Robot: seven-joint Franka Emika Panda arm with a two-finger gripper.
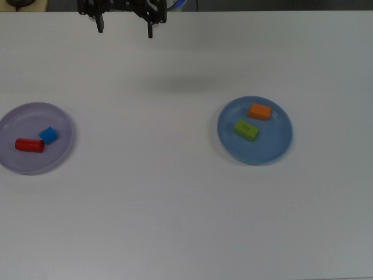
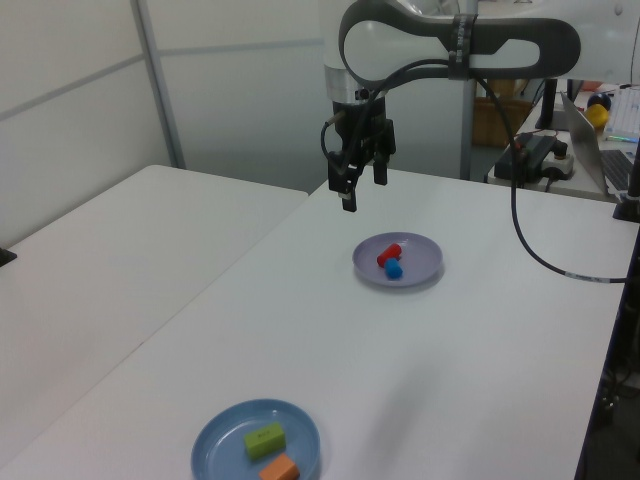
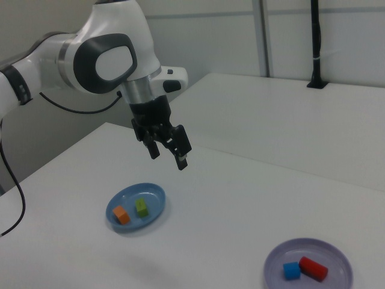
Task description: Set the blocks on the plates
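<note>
Blue cube (image 1: 49, 135) and red elongated block (image 1: 29, 145) on pale lavender plate (image 1: 63, 119); orange brick (image 1: 259, 111) and lime-green brick (image 1: 246, 130) on blue plate (image 1: 280, 140). End effector (image 2: 362, 186) raised, fingers apart, empty (nothing left to carry, seemingly). Best kept high, clear of white counter (image 1: 175, 204).

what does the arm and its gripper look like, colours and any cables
The arm is glossy white with rounded links, dark grey joint covers and a silver wrist section. A thin black cable loops off it and trails down in the left view. The gripper is black and compact, with two slim black fingers. No markings are readable.
</note>
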